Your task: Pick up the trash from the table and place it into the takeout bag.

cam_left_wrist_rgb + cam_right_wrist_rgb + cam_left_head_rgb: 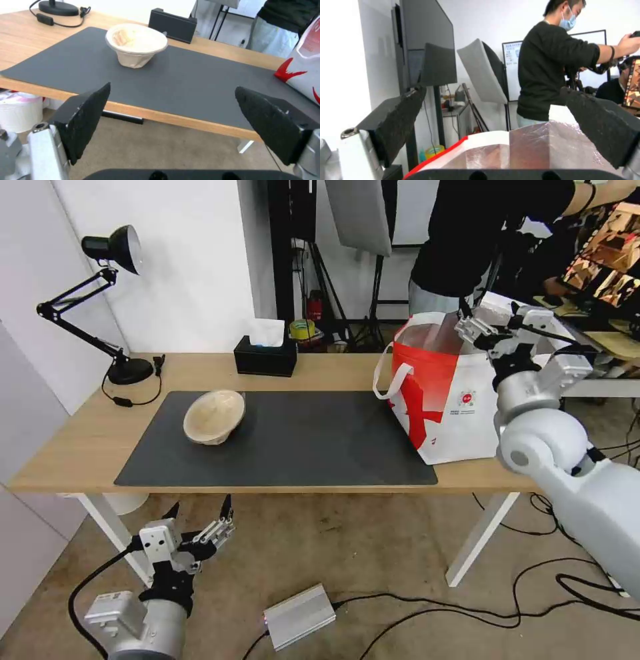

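Now one piece of trash lies on the table (pixel 80 447): a single beige bowl (pixel 214 416), upright on the left part of the dark mat (pixel 320 447), its mouth turned up. The bag (pixel 460 407) stands upright at the right end of the table, one corner on the mat, its top open and the foil lining showing. One black tissue box (pixel 265 356) sits at the far edge, well apart from the bowl, and one desk lamp (pixel 100 293) stands at the far left corner.

The right gripper (pixel 475 328) hovers over the bag's open mouth with fingers apart and nothing between them. The left gripper (pixel 200 513) hovers in front of the table's near edge, higher than the tabletop, left of centre, fingers spread and empty.

By my reading, a drop into the bag is just finishing, and the bowl is the one pickup left. The left arm is nearer; it would need to move forward over the tabletop, reach to the bowl and close on its rim.
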Controlling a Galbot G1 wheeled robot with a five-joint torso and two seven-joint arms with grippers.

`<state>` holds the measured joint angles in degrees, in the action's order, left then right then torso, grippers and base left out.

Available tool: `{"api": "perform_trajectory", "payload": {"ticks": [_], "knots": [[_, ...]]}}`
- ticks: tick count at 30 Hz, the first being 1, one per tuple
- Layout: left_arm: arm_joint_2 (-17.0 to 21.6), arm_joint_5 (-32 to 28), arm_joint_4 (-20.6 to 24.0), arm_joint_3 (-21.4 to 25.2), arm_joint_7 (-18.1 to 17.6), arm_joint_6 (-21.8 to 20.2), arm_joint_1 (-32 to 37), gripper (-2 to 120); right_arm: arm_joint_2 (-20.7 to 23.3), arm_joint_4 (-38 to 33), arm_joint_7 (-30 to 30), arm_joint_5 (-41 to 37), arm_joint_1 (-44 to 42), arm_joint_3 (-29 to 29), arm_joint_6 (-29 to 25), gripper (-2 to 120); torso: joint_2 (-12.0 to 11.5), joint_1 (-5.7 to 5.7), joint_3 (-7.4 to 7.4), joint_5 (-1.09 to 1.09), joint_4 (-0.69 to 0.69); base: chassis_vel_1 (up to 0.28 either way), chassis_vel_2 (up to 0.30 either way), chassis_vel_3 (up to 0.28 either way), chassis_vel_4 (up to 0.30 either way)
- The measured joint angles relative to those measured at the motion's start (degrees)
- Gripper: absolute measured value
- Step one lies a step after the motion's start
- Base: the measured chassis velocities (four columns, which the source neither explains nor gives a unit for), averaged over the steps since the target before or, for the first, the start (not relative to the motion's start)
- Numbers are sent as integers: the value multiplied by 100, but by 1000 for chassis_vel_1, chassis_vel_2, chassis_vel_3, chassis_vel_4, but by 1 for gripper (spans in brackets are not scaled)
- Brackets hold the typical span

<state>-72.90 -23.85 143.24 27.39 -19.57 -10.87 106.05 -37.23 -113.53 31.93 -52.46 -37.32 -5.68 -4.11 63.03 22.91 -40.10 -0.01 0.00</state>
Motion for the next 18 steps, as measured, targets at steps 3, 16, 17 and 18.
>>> {"api": "perform_trajectory", "payload": {"ticks": [3, 16, 17, 18], "knots": [[58, 4, 0, 20, -1, 15, 28, 100, 21, -309, 67, 91, -454, -260, -68, 100, 0, 0, 0, 0, 0, 0, 0, 0, 0], [-103, 140, 0, 135, 114, 129, 69, 100, -138, -1275, 92, 837, -1872, -662, -359, 100, 0, 0, 0, 1, 0, 0, 0, 0, 0], [-110, 145, 0, 138, 115, 130, 72, 100, -162, -1326, 94, 889, -1953, -663, -368, 100, 0, 0, 0, 1, 0, 0, 0, 0, 0], [-110, 145, 0, 138, 115, 130, 72, 100, -162, -1326, 94, 889, -1953, -663, -368, 100, 0, 0, 0, 1, 0, 0, 0, 0, 0]]}}
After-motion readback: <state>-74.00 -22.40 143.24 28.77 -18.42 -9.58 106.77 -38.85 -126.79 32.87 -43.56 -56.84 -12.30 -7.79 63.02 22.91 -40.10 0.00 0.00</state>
